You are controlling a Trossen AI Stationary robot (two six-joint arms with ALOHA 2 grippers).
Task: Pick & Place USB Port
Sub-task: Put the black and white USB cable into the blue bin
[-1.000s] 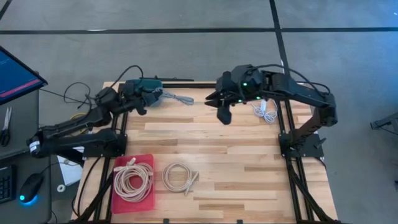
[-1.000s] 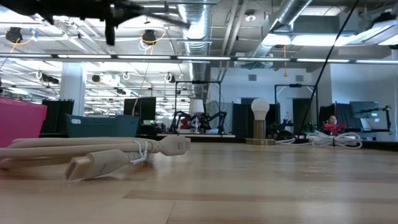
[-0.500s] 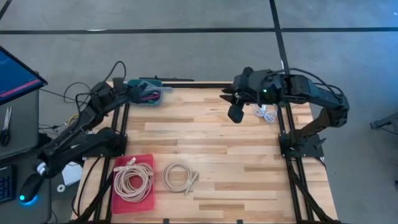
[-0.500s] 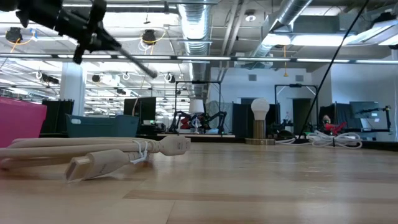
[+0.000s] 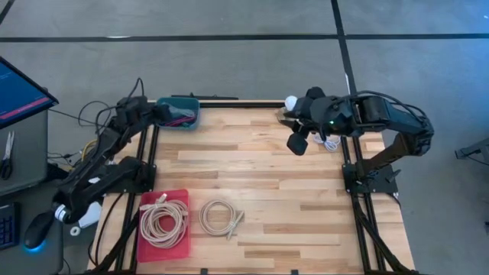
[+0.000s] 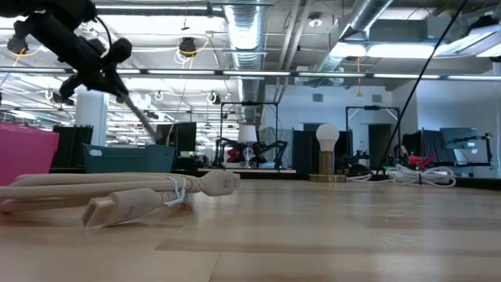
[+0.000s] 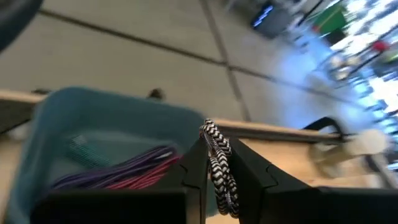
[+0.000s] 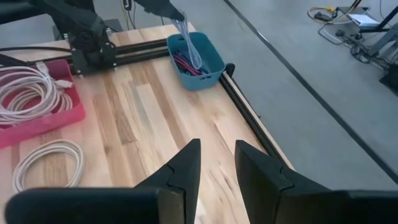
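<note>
Over the blue bin (image 8: 197,61), left gripper (image 7: 214,165) pinches a braided cable (image 7: 219,168); right gripper (image 8: 214,163) hangs part-open.

I see the braided black-and-white USB cable (image 7: 219,167) pinched between my left fingers (image 7: 194,169), dangling over the teal bin (image 7: 56,121), which holds purple and red cables (image 7: 118,171) at the table's far-left corner.

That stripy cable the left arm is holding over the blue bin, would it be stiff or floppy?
Probably floppy: the braided cable droops from the left end effector toward the blue bin. Likely light, since a narrow pinch holds it. The woven sheath probably resists slipping.
</note>
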